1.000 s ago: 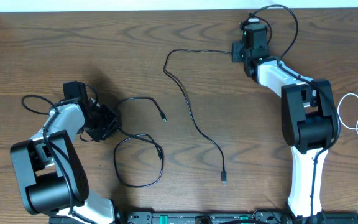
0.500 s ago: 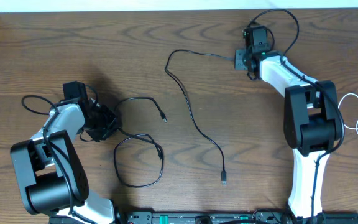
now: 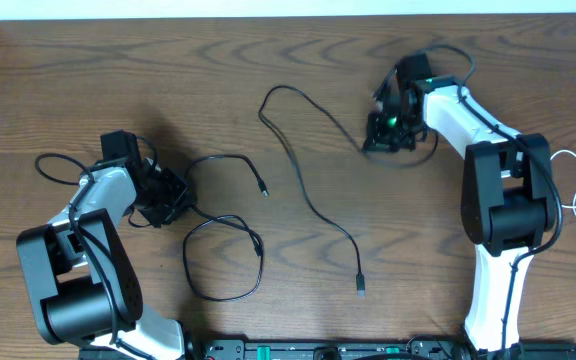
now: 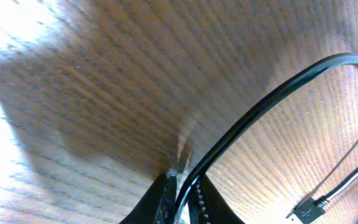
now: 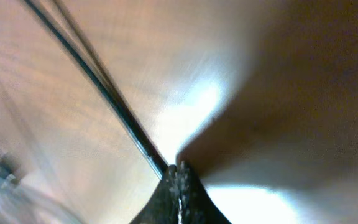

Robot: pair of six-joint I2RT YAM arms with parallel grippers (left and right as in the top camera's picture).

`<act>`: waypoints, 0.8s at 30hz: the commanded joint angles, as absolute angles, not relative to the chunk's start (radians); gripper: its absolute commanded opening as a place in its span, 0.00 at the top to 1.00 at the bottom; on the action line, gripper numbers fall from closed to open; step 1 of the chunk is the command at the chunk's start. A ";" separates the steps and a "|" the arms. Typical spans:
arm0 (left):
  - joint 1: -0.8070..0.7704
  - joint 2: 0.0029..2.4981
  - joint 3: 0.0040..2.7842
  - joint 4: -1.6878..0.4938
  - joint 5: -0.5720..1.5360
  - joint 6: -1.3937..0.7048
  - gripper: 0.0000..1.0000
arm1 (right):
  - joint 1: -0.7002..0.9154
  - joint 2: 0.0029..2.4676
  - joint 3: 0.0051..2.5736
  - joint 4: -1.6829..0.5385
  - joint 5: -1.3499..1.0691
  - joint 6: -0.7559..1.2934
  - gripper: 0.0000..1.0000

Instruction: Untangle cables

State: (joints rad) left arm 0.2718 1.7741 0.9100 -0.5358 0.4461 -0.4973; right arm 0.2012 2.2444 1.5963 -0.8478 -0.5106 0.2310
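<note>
The right pincer [image 3: 381, 132] is seen over the far right part of the table [image 3: 168, 60], its fingers pressed together on one end of the black cable [image 3: 313, 205]. In the right wrist view the right pincer [image 5: 179, 177] is shown closed to a point, with the black cable [image 5: 98, 81] running straight into the tips. From that grip the cable is carried left into a bend, then down across the middle of the table to a small plug [image 3: 360, 288] near the front edge. The left pincer [image 3: 165, 203] is held low at the left side and is pinching the looped black cable [image 3: 220, 157]. In the left wrist view the left pincer [image 4: 180, 198] is seen with the looped black cable [image 4: 260, 111] clamped between its fingers, and a plug end [image 4: 306, 208] is lying on the wood nearby. This cable is laid in an arc and a loop just right of the left pincer. The white cable [image 3: 568, 152] is coiled at the right edge, well apart from both black cables.
</note>
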 commanded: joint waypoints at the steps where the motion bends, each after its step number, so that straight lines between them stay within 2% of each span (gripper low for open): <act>1: 0.262 1.895 0.825 -0.534 0.329 -0.492 0.85 | 0.242 2.343 1.537 -0.922 -0.549 0.237 0.93; 7: 0.262 1.895 0.825 -0.534 0.330 -0.492 0.85 | 0.305 2.343 1.537 -0.979 -0.550 0.208 0.85; 11: 0.262 1.895 0.825 -0.534 0.330 -0.492 0.85 | 0.350 2.343 1.537 -0.992 -0.566 0.199 0.87; 18: 0.262 1.895 0.825 -0.533 0.329 -0.492 0.83 | 0.369 2.315 1.537 -1.043 -0.824 -0.028 0.85; 24: 0.262 1.895 0.825 -0.533 0.329 -0.492 0.83 | 0.366 2.184 1.538 -1.073 -0.722 -0.091 0.80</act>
State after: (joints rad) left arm 0.2722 1.7790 0.9100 -0.5251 0.4698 -0.4973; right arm 0.3660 2.2768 1.5467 -1.0718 -0.7914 -0.0223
